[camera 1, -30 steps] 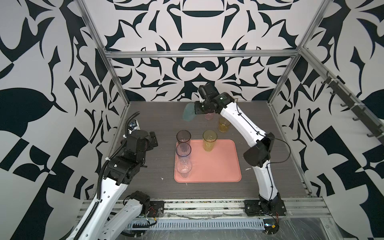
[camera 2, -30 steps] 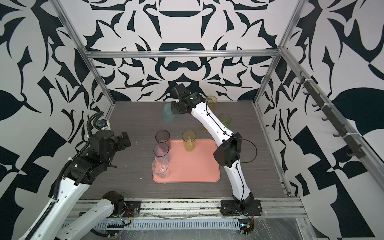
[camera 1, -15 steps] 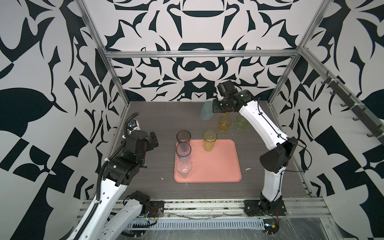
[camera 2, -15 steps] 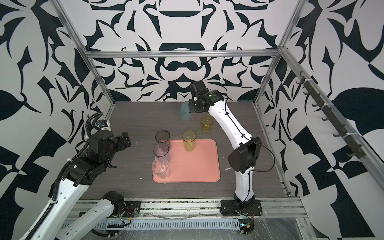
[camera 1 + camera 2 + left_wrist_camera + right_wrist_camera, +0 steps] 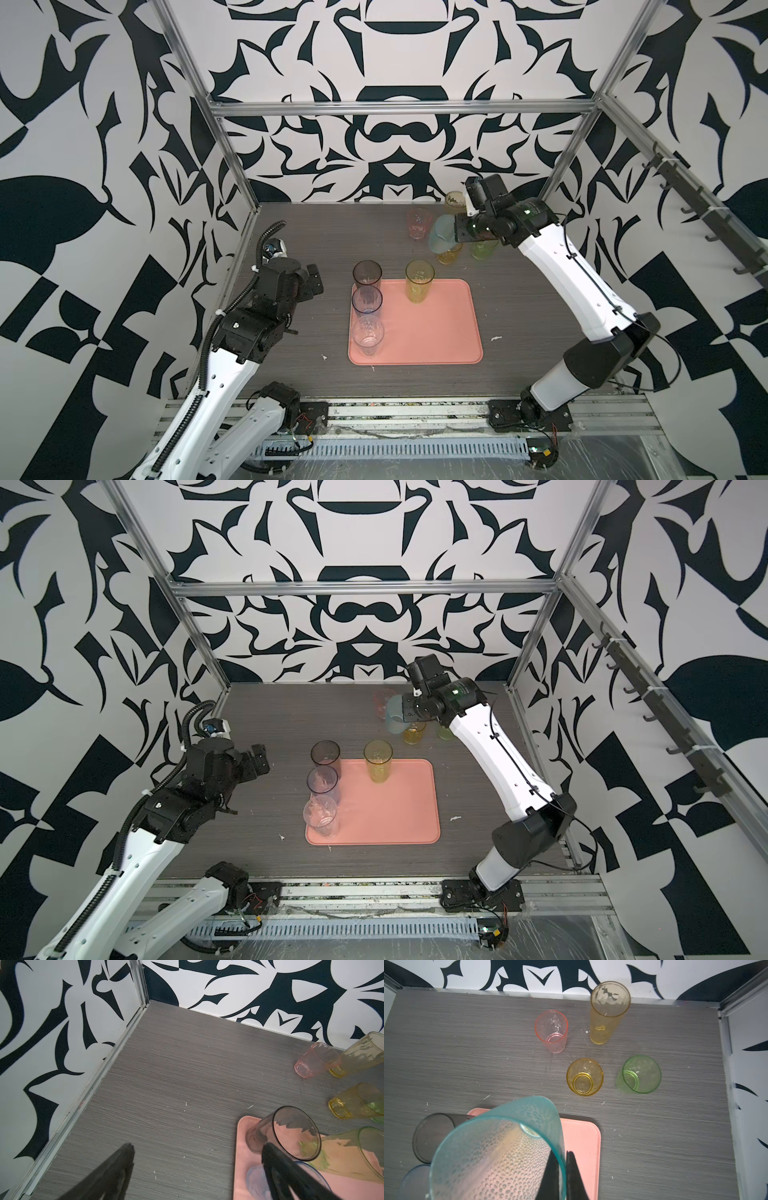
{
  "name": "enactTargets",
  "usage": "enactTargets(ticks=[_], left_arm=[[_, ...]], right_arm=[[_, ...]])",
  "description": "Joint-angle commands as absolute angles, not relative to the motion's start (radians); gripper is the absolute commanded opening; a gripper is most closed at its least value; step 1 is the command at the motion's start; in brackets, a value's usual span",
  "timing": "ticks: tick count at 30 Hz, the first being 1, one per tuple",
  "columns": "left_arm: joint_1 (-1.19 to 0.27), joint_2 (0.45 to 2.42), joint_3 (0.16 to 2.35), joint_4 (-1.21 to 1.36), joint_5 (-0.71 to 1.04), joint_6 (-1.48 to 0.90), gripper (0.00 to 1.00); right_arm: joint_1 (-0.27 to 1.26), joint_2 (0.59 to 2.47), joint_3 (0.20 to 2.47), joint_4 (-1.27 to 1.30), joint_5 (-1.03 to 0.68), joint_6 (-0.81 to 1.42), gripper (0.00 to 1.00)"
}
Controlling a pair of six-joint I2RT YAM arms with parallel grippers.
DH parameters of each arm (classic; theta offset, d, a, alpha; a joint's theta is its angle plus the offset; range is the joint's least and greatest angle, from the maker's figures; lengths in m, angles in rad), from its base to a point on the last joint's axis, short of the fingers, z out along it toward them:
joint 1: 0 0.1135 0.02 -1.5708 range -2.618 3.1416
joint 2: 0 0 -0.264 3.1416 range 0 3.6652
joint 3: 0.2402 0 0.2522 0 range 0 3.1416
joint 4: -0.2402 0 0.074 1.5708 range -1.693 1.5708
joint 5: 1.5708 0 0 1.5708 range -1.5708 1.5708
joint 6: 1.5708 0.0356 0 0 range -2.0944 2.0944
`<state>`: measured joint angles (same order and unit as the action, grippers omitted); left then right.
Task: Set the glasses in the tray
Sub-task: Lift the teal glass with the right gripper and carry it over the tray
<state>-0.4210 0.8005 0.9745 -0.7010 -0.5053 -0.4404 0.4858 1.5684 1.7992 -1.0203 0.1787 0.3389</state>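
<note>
Black and spread wide, the jaws of my left pincer (image 5: pixel 311 281) grip nothing; it hangs over the grey wood-grain tabletop (image 5: pixel 316 232). Just right of it lies the flat salmon-pink plastic tray with rounded corners (image 5: pixel 440 328). Along the tray edge nearest that pincer I see three tall translucent tumblers upright in a row: a smoky grey tumbler (image 5: pixel 367 274) at the far corner, a blue tumbler (image 5: pixel 367 300) in the middle, and a clear tumbler (image 5: pixel 368 337) closest to me. Further right of that pincer, a tall yellow tumbler (image 5: pixel 419 282) stands at the tray's far edge.

Beyond the tray, my right pincer (image 5: pixel 562 1178) is pinched tight on the rim of a teal dimpled plastic tumbler (image 5: pixel 500 1147), one finger either side of its wall, carrying it tilted in the air. Left of this pincer a short pink tumbler (image 5: pixel 419 222) stands on the table. Behind the pincer, by the back wall, is a tall pale-yellow faceted tumbler (image 5: pixel 607 1014). Beneath it sit a short amber tumbler (image 5: pixel 584 1077) and, to the right, a short green tumbler (image 5: pixel 639 1075). These four are off the tray.
</note>
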Motion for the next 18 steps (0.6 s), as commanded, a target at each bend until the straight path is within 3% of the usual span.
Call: enactTargets(ticks=[1,18], left_arm=[[-0.418,0.802,0.961,-0.681,-0.479,-0.46,1.0],[-0.419,0.814,0.953,-0.676,-0.456,-0.46,1.0]], right_arm=[[0.483,1.488,1.746,-0.988,0.222,0.33,0.0],[0.484,1.313,1.438,-0.976,0.165,0.367,0.0]])
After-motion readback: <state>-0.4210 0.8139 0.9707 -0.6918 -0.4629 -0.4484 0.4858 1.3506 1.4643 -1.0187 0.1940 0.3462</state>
